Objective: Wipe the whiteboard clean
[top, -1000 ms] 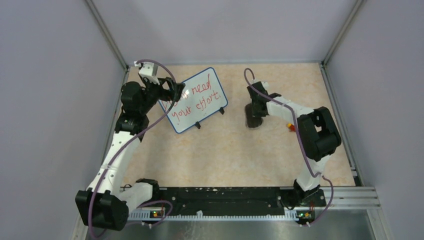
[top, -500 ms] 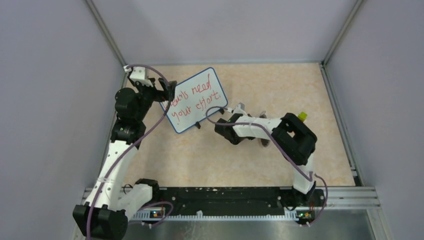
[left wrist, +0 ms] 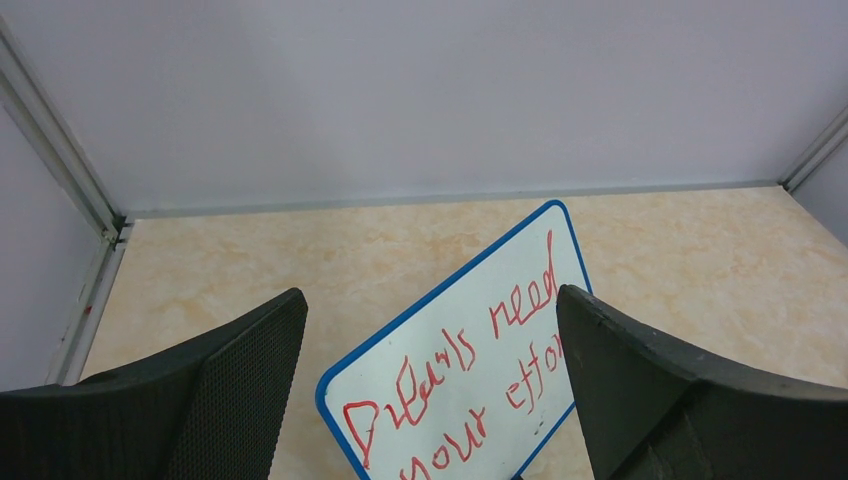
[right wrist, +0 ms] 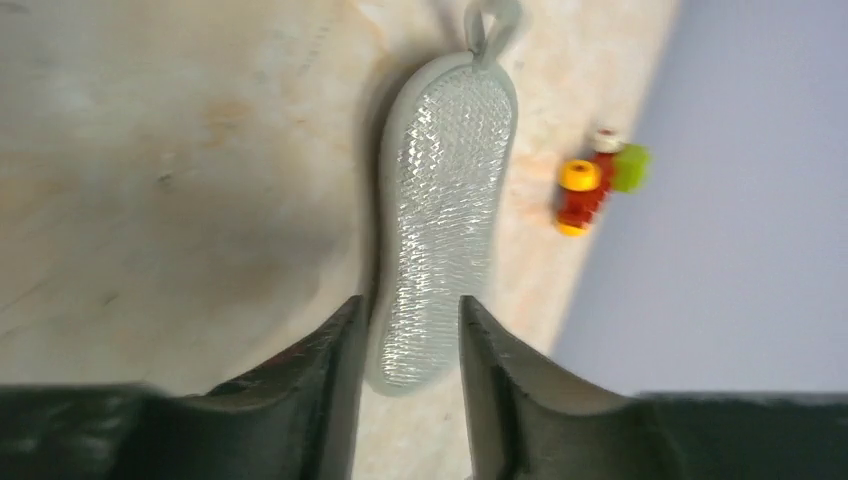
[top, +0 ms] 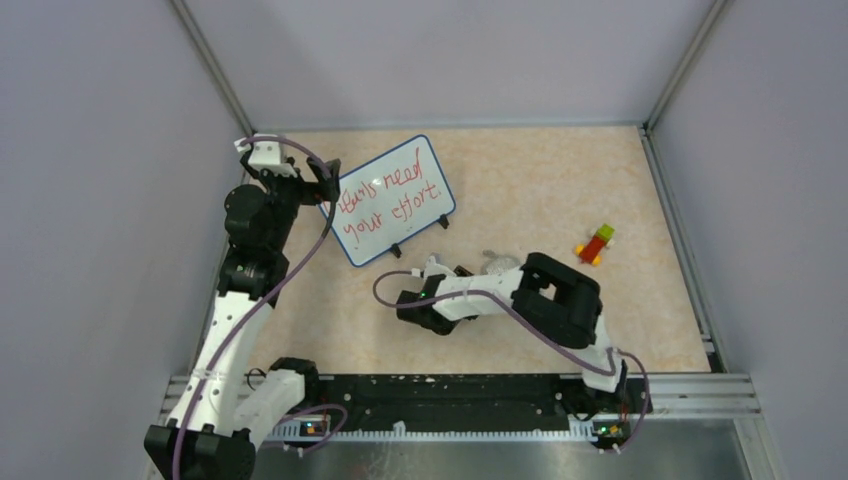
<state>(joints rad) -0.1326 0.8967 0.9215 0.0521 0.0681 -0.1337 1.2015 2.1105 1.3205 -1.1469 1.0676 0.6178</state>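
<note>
The whiteboard (top: 395, 200) stands tilted at the back left, blue-rimmed, with red handwriting across it. My left gripper (top: 327, 181) is wide open just off its left corner. In the left wrist view the whiteboard (left wrist: 460, 370) shows between the two spread fingers (left wrist: 250, 390), and nothing is held. The grey oval eraser pad (top: 497, 263) lies flat on the table right of centre. My right gripper (right wrist: 410, 335) has its jaws slightly parted on either side of the eraser pad's (right wrist: 445, 230) near end, with a gap on the right side. In the top view the right arm (top: 455, 295) is folded low over that gripper.
A small red, yellow and green toy (top: 595, 245) lies at the right, also visible beyond the pad as the toy (right wrist: 590, 180). Grey walls with metal posts close in the beige table (top: 540, 170) on three sides.
The right arm swung nearer from the middle of the table, and its jaws parted around the eraser pad, now flat on the table. The left gripper drew back left off the board.
</note>
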